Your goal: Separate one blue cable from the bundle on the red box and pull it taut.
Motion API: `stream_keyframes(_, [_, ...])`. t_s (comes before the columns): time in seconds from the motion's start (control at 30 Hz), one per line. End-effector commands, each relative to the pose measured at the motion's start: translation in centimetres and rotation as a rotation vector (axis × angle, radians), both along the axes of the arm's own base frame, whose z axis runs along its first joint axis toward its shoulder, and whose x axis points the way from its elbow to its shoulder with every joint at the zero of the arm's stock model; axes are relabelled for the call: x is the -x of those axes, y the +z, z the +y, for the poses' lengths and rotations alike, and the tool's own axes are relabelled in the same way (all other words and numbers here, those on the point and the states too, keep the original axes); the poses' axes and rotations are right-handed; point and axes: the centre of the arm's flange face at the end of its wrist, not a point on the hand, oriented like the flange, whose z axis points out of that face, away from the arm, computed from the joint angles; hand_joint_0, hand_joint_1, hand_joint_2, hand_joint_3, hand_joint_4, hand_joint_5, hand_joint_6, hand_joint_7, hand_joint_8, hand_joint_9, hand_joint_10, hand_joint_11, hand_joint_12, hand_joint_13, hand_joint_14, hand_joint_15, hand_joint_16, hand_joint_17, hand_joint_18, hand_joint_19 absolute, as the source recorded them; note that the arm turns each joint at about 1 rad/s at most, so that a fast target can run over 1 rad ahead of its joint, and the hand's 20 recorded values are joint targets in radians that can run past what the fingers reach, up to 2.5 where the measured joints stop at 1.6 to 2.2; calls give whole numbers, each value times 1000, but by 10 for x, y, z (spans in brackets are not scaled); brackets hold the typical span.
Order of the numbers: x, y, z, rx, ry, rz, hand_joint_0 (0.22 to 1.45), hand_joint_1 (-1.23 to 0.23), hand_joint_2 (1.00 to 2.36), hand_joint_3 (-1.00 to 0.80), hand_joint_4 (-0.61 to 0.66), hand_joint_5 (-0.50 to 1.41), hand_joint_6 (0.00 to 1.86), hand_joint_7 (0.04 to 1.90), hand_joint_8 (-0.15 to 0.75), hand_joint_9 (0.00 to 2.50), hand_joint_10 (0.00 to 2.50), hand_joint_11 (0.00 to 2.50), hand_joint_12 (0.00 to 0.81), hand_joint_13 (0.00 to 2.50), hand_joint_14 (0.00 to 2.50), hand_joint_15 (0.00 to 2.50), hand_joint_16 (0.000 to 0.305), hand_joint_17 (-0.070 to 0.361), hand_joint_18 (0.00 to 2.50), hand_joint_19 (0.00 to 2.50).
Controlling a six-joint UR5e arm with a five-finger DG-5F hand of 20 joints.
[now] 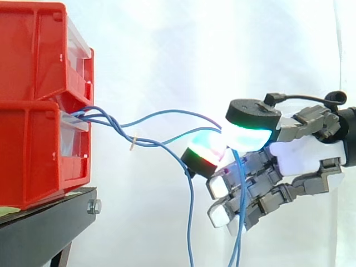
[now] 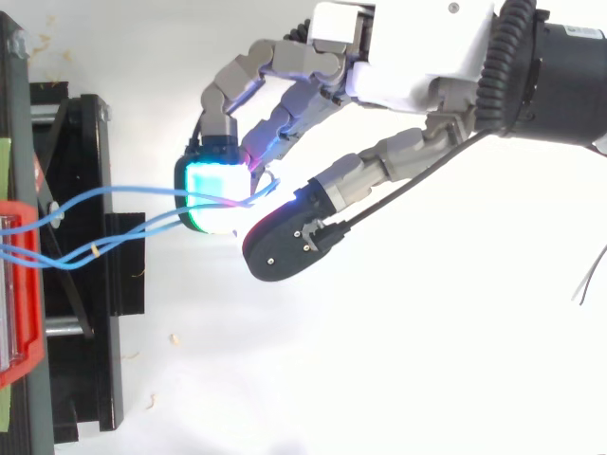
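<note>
Blue cables [image 1: 172, 111], issuing from betw. stacked red bins [image 1: 33, 111], are pinched betw. glowing fingertip pads [image 1: 247, 135] of hand [image 1: 300, 153], w/ ends hanging.

Hand [image 1: 303, 153] level, thumb and finger pinched on blue cable [image 1: 172, 112]

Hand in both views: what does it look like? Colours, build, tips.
The hand has a white palm shell and grey metal finger links. Its pads are thick, rounded blocks with black backs. Their faces glow cyan to green, one with a red and magenta band in the side view. Behind the palm, the wrist is a black cylinder.
</note>
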Motion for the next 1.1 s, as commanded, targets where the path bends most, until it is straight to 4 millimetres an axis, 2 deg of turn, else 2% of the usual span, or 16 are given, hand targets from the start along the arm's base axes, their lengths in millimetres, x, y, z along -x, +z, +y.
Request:
stream_keyframes(0.0, [0, 0, 0, -1, 4, 3, 595, -865, 1000, -500, -32, -156, 936, 837, 161, 885, 17, 512, 298, 728, 18, 399, 42, 95, 597, 449])
stream_keyframes(0.07, [0, 0, 1, -1, 4, 2, 494, -826, 1000, -500, 23, -145, 933, 838, 187, 918, 17, 502, 318, 750, 18, 414, 47, 105, 627, 454])
stream_keyframes(0.17, [0, 0, 0, -1, 4, 5, 424, -729, 1000, -500, 48, -136, 930, 817, 229, 958, 17, 490, 350, 778, 16, 419, 53, 119, 667, 463])
stream_keyframes(0.33, [1, 0, 0, -9, 6, 4, 412, -635, 1000, -500, 58, -132, 923, 833, 238, 974, 14, 487, 365, 790, 16, 420, 56, 125, 675, 478])
stream_keyframes(0.43, [1, -1, 0, -12, 7, 4, 413, -649, 1000, -500, 55, -133, 920, 845, 242, 972, 16, 484, 365, 782, 16, 426, 56, 126, 665, 480])
stream_keyframes(0.6, [0, 0, 0, -12, 7, 2, 530, -708, 1000, -500, 24, -144, 912, 897, 210, 940, 17, 511, 325, 746, 18, 439, 47, 105, 589, 524])
stream_keyframes(0.73, [1, -1, -1, -11, 6, 4, 587, -735, 1014, -345, -1, -151, 914, 921, 198, 929, 17, 505, 313, 743, 18, 442, 45, 100, 577, 533])
stream_keyframes(0.87, [1, -1, -1, -12, 6, 4, 579, -727, 1021, -239, -34, -157, 930, 915, 199, 928, 17, 504, 311, 745, 18, 451, 45, 101, 580, 549])
stream_keyframes(1.07, [1, -1, -1, -12, 6, 5, 555, -651, 1017, -174, -43, -150, 930, 917, 216, 941, 16, 486, 332, 736, 18, 455, 49, 110, 537, 585])
